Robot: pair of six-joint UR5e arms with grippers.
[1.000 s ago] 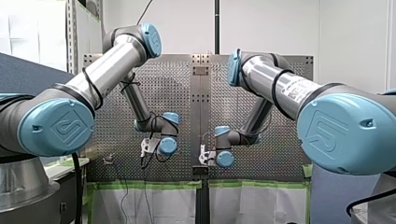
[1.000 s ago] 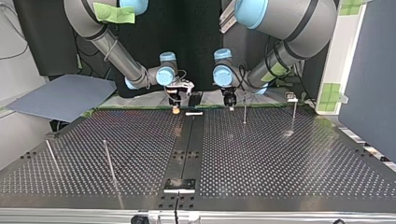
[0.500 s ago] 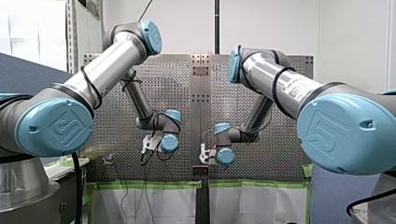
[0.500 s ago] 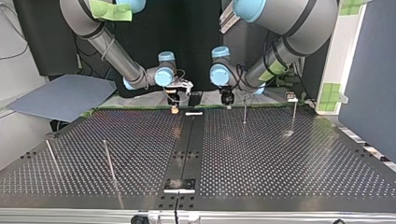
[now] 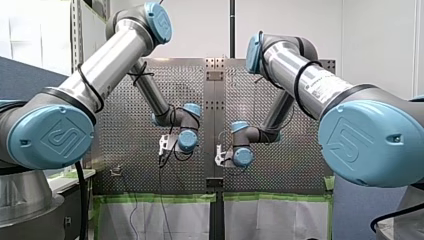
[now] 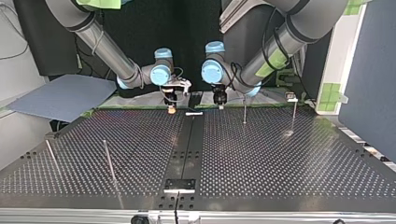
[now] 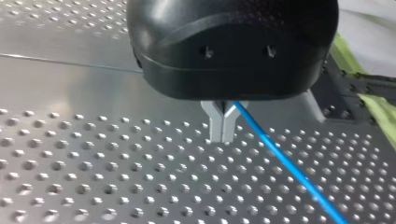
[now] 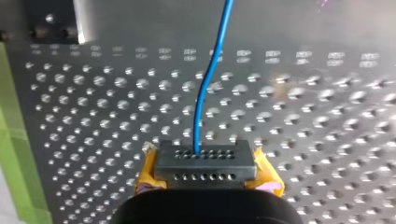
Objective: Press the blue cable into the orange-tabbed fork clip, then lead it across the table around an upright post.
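Left gripper clamps the cable; right gripper, yellow-padded, grips it too, both above the table's arm-side edge.

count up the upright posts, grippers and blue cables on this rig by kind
upright posts: 4
grippers: 2
blue cable: 1
total: 7
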